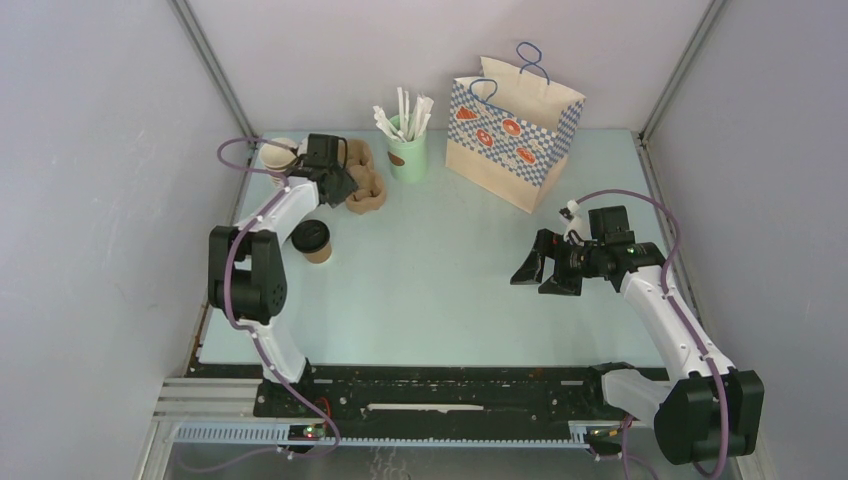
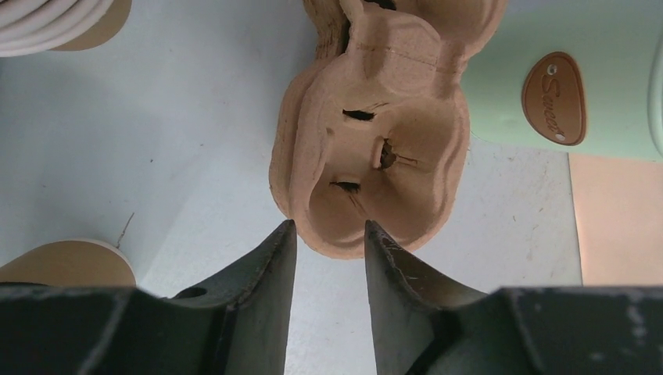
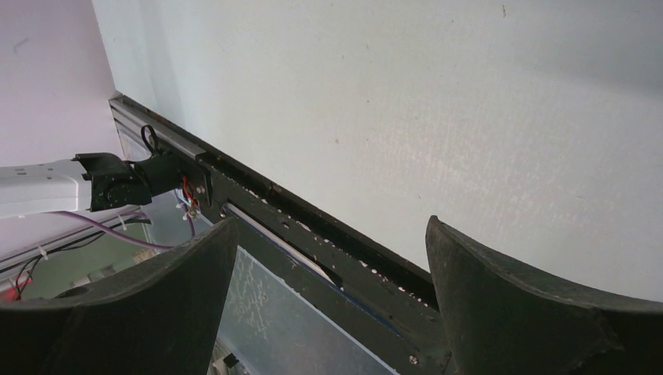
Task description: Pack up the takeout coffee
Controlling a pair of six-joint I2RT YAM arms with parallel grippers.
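The left gripper (image 2: pixel 328 231) hangs partly open and empty at the near rim of the cardboard cup carrier (image 2: pixel 391 133). I judge it should bite squarely on that rim, deep enough not to slip or tear it. The lidded coffee cup (image 1: pixel 312 240) stands untouched just on the carrier's near side, and the right gripper (image 1: pixel 541 271) gapes wide and empty, far to the carrier's right.

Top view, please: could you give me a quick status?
Left gripper open at carrier rim. Right gripper open, empty. Coffee upright beside left arm, unpacked. Nothing seen blocking it.
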